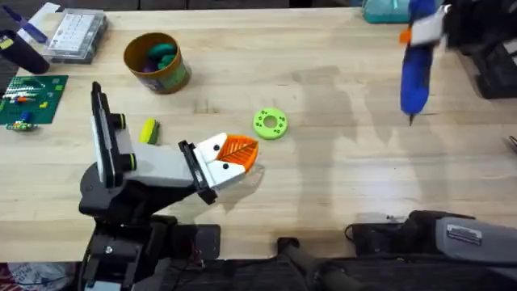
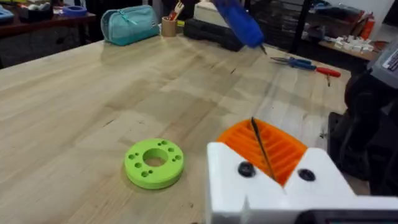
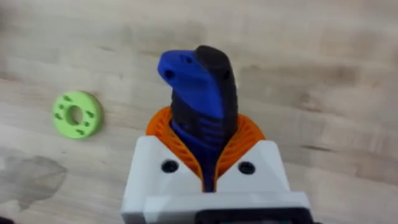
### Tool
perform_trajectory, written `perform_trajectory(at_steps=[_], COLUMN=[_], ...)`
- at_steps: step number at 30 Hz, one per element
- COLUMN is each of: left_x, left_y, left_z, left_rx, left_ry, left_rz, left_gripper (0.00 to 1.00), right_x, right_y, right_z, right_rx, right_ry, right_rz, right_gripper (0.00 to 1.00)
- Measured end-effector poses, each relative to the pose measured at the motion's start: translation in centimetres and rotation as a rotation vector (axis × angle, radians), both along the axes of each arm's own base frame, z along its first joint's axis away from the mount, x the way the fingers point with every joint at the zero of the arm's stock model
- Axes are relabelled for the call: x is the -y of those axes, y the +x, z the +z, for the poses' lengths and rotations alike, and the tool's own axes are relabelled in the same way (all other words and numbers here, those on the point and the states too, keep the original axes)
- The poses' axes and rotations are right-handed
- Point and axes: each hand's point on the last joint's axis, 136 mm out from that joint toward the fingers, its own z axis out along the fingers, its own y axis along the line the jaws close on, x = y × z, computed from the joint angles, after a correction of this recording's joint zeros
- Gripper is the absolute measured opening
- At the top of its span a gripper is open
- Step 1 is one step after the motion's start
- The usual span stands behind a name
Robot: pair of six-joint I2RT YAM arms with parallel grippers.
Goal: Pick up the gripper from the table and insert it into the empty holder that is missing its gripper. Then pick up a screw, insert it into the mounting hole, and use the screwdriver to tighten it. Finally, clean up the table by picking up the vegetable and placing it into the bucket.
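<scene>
Several teal and purple toys point(image 1: 160, 56) fill the bucket point(image 1: 155, 63).

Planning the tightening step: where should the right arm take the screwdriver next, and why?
Probably toward the holder: the right claw grips the screwdriver, raised at the table's far right, well apart from the holder, where the orange gripper already sits.
</scene>
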Motion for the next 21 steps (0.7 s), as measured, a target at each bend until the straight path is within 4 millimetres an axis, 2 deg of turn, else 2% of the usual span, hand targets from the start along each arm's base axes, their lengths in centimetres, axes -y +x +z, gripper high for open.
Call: perform_trajectory(at_steps=[5,12,16,21], left_x=[0.0,0.0,0.0,0.0], left_y=[0.0,0.0,0.0,0.0], left_z=[0.0,0.0,0.0,0.0], left_rx=[0.000,0.000,0.000,0.000], left_ry=[0.000,0.000,0.000,0.000], left_rz=[0.000,0.000,0.000,-0.001], left_gripper=[0.014,0.014,0.014,0.014], right_x=[-1.2,-2.6,-4.6,-7.6], right_y=[0.8,-0.1,-0.4,-0.7], right_z=[6.2,12.6,15.2,17.1], right_rx=[0.132,0.244,0.314,0.369], right_ry=[0.045,0.065,0.117,0.199], right_rz=[0.049,0.097,0.171,0.274], right_gripper=[0.047,0.046,0.046,0.046])
